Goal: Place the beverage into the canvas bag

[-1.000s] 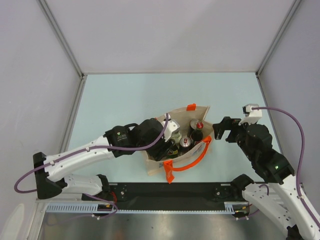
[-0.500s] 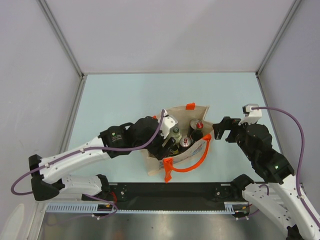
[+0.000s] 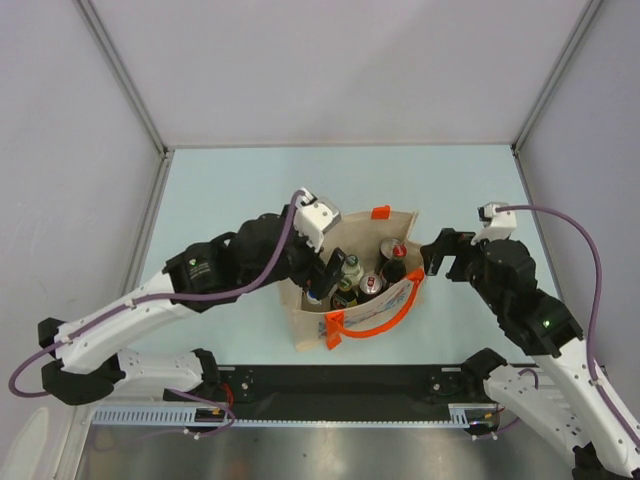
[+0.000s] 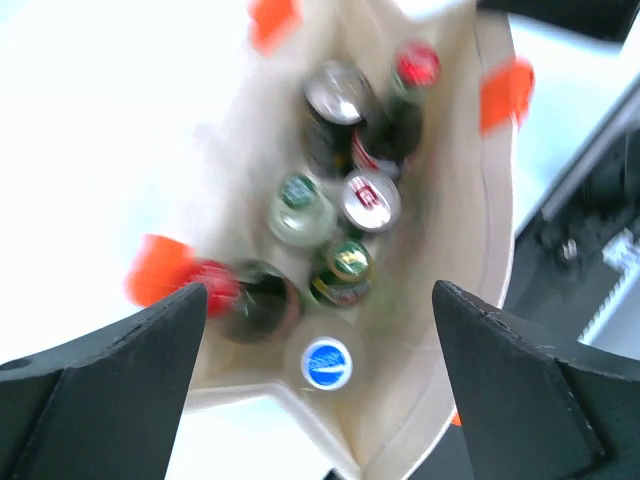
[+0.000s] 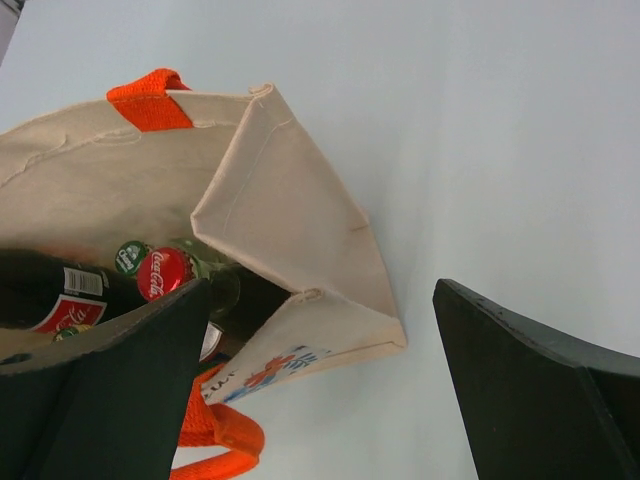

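Note:
The beige canvas bag point(image 3: 306, 330) with orange handles point(image 3: 372, 318) stands open in the middle of the table. Inside it stand several bottles and cans. One of them is a clear beverage bottle with a blue cap point(image 4: 326, 363), in the bag's near left corner point(image 3: 314, 296). My left gripper point(image 3: 327, 268) hovers open over that corner, its fingers point(image 4: 110, 370) wide apart and holding nothing point(image 4: 318, 292). My right gripper point(image 3: 441, 256) is open just right of the bag, level with its right end point(image 5: 300, 235), and touches nothing point(image 5: 320, 288).
A red-capped cola bottle point(image 5: 164, 272) stands at the bag's right end point(image 3: 399, 248). A silver can point(image 4: 370, 200) and green-capped bottles sit in the middle. A black rail point(image 3: 340, 385) runs along the near edge. Grey walls enclose the pale blue table point(image 3: 230, 200).
My left gripper has opened and lifted up and back out of the bag, leaving the blue-capped bottle standing inside. The near orange handle shifted. The right arm has barely moved.

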{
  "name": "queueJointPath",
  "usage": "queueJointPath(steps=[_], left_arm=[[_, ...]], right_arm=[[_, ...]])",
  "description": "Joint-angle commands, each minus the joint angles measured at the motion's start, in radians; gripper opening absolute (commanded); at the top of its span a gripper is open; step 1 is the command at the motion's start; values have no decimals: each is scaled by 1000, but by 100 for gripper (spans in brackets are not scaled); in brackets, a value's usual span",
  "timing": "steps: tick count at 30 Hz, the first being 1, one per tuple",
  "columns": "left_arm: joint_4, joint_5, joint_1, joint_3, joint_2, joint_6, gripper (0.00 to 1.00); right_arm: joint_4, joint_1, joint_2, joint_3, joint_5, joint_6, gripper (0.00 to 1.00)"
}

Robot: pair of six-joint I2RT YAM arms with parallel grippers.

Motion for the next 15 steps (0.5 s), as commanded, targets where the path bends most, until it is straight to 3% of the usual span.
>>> queueJointPath(steps=[1, 11, 15], left_arm=[[27, -106, 47, 111, -54, 15, 100], [58, 79, 464, 137, -143, -58, 100], [59, 150, 553, 106, -203, -97, 100]], right_arm=[[-25, -1, 76, 101, 23, 70, 100], [-72, -1, 218, 328, -39, 85, 100], [-63, -1, 225, 385, -79, 79, 100]])
